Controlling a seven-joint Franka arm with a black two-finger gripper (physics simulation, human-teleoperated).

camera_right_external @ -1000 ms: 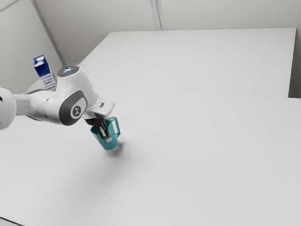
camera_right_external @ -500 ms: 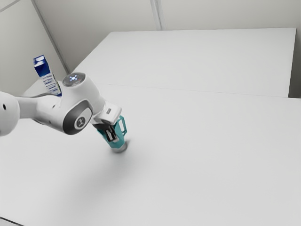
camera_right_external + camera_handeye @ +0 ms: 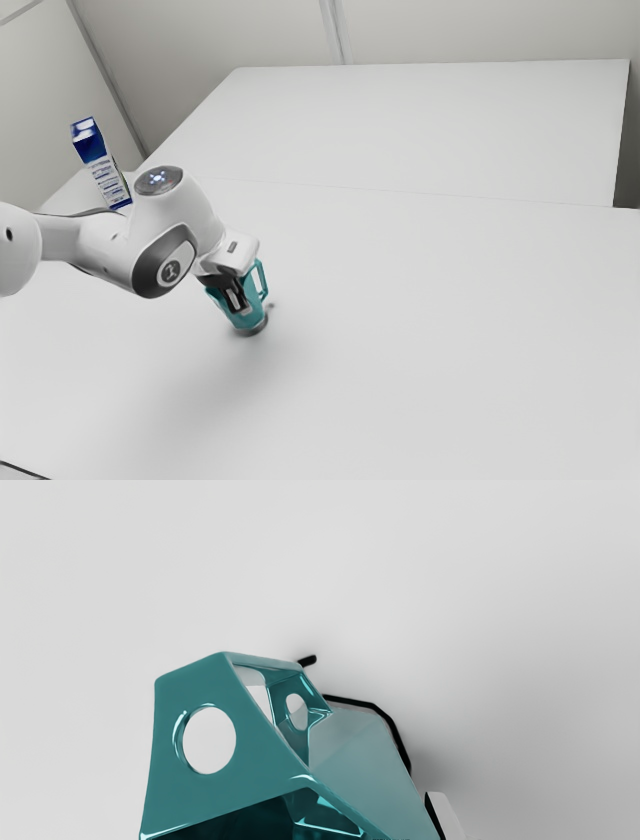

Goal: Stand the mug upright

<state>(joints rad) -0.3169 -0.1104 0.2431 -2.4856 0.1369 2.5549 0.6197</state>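
My gripper (image 3: 238, 296) is at the near side of the teal mug (image 3: 254, 316), shut on its body. The mug stands low at the table surface, leaning slightly toward the exterior view's left, its handle facing the exterior view's right. Whether its base rests flat I cannot tell. In the wrist view, the mug (image 3: 360, 750) shows its open mouth and its handle with a round hole; one fingertip (image 3: 445, 815) lies against its outer wall, while the other is hidden. A dark shadow edges the base.
A blue and white carton (image 3: 100, 165) stands behind the arm at the exterior view's left. The white table (image 3: 430, 330) extends away from the mug, with another white surface (image 3: 430, 120) beyond a thin seam.
The hand and mug have moved toward the exterior view's right, and most recently slightly down and back left. The mug is less tilted than before, its base nearer the table.
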